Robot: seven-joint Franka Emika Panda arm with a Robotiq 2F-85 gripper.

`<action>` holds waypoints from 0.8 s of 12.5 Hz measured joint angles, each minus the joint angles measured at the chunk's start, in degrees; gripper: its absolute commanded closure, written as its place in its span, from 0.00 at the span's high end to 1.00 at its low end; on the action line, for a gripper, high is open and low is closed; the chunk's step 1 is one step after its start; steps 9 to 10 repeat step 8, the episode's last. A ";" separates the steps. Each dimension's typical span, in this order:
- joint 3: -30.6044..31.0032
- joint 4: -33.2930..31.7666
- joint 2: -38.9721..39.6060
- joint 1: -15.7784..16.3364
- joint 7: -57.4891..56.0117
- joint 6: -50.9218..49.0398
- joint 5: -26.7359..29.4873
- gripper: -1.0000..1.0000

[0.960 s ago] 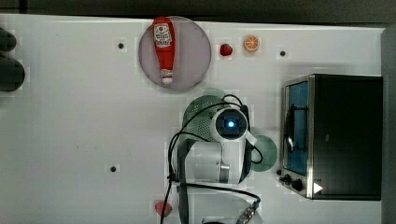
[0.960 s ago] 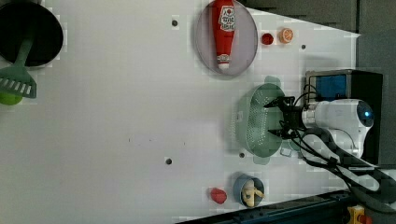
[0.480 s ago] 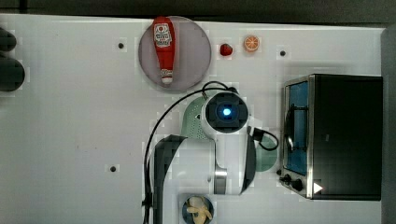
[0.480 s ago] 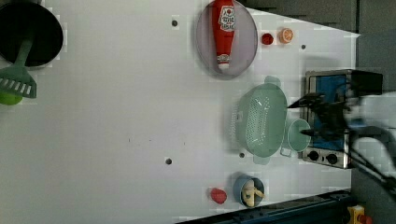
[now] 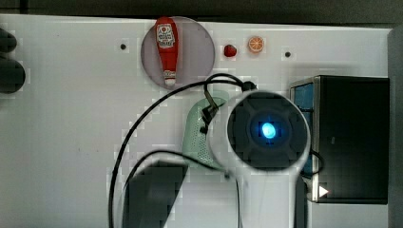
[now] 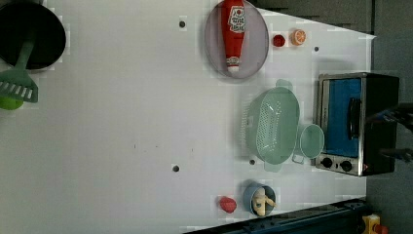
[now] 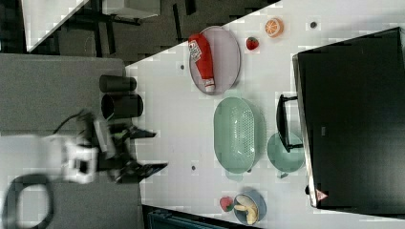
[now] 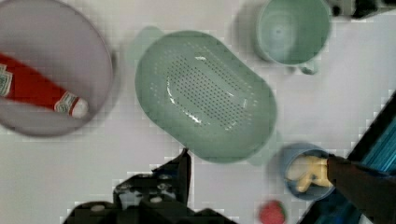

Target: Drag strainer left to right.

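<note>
Mint-green plastic strainer (image 6: 272, 124) is seen resting on the white table (image 6: 122, 122), just beside a green mug (image 6: 311, 141) near the toaster oven (image 6: 353, 122). Well above it, the gripper (image 7: 145, 150) is held wide open and empty.

In the left view, the strainer (image 6: 273, 127) is hemmed in: green mug (image 6: 311, 141) touching its right rim, toaster oven (image 6: 351, 123) just beyond, grey plate (image 6: 237, 39) near above, blue bowl (image 6: 260, 198) below. Bare bench (image 6: 122, 122) lies wide open to its left.
</note>
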 measured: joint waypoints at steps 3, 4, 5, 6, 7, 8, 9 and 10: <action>0.42 7.11 -1.96 -0.38 -2.88 -5.29 -0.19 1.00; 0.49 8.11 -2.24 -0.28 -4.07 -4.93 -0.64 1.00; 0.37 7.89 -2.73 -0.33 -4.74 -5.17 -1.08 1.00; 0.39 7.72 -2.63 -0.73 -5.26 -5.71 -1.07 1.00; 0.39 6.88 -2.35 -1.15 -5.49 -6.83 -0.43 1.00; 0.12 6.10 -1.65 -1.18 -5.64 -8.15 -0.20 1.00; 0.12 6.10 -1.65 -1.18 -5.64 -8.15 -0.20 1.00; 0.12 6.10 -1.65 -1.18 -5.64 -8.15 -0.20 1.00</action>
